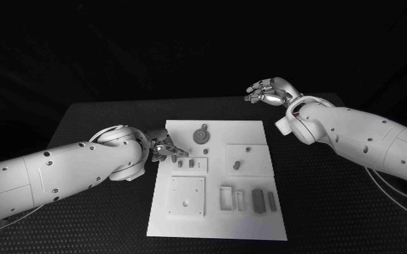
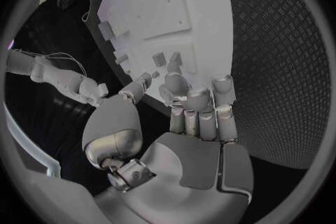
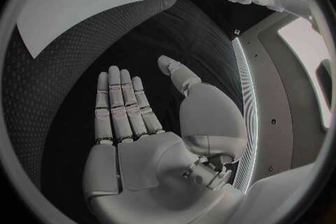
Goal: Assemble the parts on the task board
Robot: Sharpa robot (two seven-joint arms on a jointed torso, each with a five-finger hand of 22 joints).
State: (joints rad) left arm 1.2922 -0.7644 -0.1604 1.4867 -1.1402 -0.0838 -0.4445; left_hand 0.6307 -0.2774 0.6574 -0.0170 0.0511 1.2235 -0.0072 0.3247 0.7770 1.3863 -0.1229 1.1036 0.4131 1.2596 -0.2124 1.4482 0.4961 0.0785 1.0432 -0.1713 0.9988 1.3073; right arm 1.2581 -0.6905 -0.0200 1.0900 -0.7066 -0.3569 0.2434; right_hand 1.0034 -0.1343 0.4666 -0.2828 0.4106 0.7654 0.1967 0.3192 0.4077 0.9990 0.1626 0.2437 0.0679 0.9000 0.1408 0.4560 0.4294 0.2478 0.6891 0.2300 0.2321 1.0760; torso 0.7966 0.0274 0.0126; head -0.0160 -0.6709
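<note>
My left robot hand (image 1: 163, 150) works at the board's (image 1: 254, 219) left edge; my right (image 1: 270, 92) waits, flat and empty.
I should keep the curled fingertips (image 2: 176, 85) low and steady: small parts (image 1: 188, 163) sit just at 3 o'clock of them, and I cannot tell whether one is pinched. The right hovers off the board's far corner, at 1 o'clock.

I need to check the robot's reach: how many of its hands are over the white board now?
1. The left hand is at the white board on its left edge, fingers curled near small parts. The right hand is lifted beyond the far edge, open, holding nothing.
</note>
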